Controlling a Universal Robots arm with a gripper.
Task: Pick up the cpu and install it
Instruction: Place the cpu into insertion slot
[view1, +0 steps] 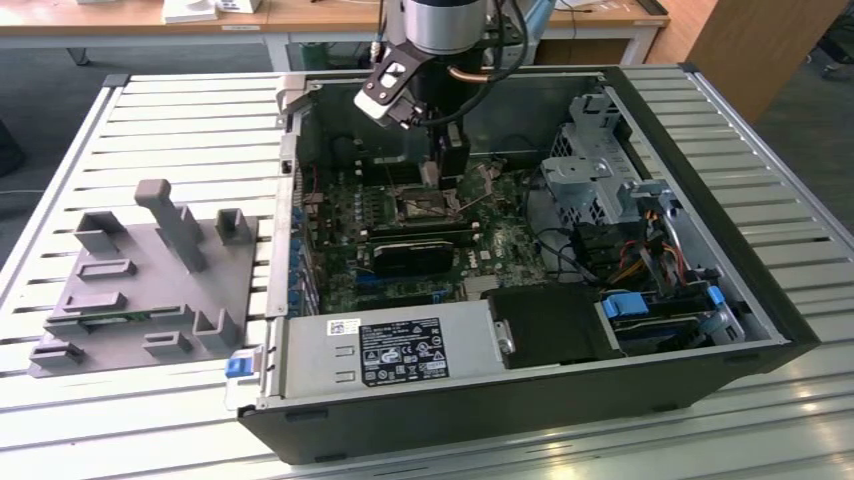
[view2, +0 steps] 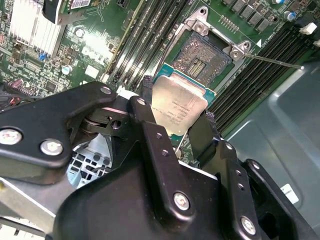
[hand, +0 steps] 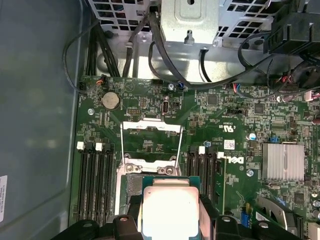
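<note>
One cpu (view2: 178, 106), a flat square chip with a silvery top, is pinched at two opposite edges by the gripper (view2: 175, 119), whose black fingers (view2: 154, 144) are pressed in against it. In the second wrist view the chip hangs tilted, just beside and partly over the open socket (view2: 202, 56), whose contact field lies bare. In the first wrist view the cpu (hand: 170, 207) sits between the fingers of the gripper (hand: 170, 216), with the socket's metal frame (hand: 152, 131) flipped up beyond it on the green motherboard (hand: 225, 115). In the exterior view the gripper (view1: 447, 165) reaches down into the open computer case (view1: 747, 300), above the socket (view1: 427, 205); a grey tray (view1: 147, 290) with upright posts stands well apart on the slatted table (view1: 80, 420). The pick-up looks done; seating the chip and closing the frame appear not yet done. The fingers hide the gripped edges, and whether the chip touches the socket cannot be told.
</note>
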